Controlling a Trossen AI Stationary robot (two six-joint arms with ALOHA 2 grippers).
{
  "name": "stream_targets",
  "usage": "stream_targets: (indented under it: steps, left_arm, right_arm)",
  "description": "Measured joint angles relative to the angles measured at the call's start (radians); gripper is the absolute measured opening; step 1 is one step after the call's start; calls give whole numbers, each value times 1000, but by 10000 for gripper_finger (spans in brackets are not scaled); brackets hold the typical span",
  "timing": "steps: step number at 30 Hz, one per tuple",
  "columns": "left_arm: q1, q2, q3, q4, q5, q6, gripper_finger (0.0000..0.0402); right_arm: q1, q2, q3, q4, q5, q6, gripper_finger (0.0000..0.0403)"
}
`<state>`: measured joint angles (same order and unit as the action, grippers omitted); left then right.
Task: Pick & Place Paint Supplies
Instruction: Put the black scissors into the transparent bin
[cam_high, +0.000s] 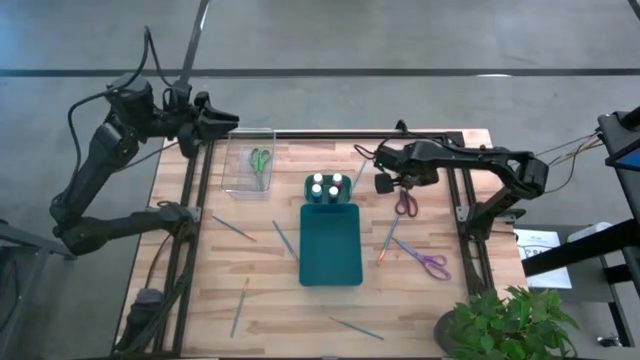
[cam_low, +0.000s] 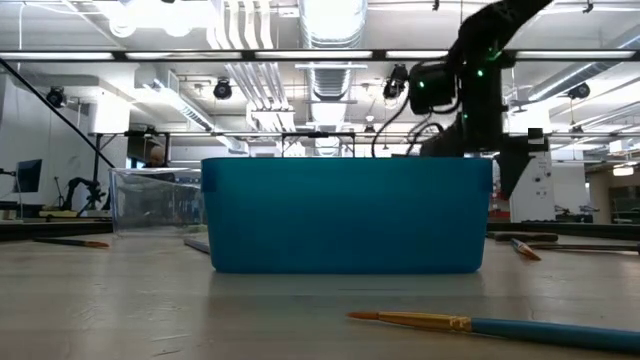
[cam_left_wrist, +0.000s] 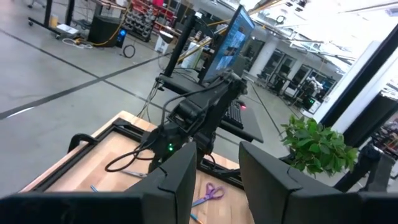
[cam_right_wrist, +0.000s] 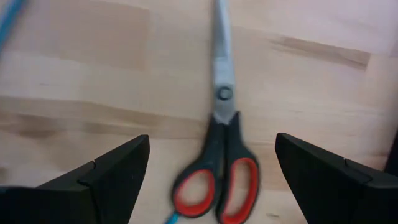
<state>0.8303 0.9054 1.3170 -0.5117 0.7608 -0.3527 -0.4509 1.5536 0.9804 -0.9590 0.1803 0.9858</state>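
Nearest the front table edge lie thin brushes (cam_high: 357, 328), with the purple-handled scissors (cam_high: 432, 264) to the right of the teal tray (cam_high: 331, 262) and more brushes either side of it. Farther back, the right gripper (cam_high: 392, 181) hangs just above the red-handled scissors (cam_right_wrist: 217, 163) with its jaws spread wide and empty, the scissors lying flat and closed between its fingers, while four white-capped paint bottles (cam_high: 326, 184) stand at the tray's far end. At the far left corner the left gripper (cam_high: 222, 124) waits off the table edge, jaws partly apart and empty, near the clear plastic box (cam_high: 240, 172) holding the green-handled scissors (cam_high: 260, 162).
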Motion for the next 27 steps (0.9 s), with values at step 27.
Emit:
stream_targets:
  steps: [27]
  left_arm:
    - [0, 2, 0, 0, -40, -49, 129]
  right_arm:
    - [-145, 129, -43, 166, -82, -140, 341]
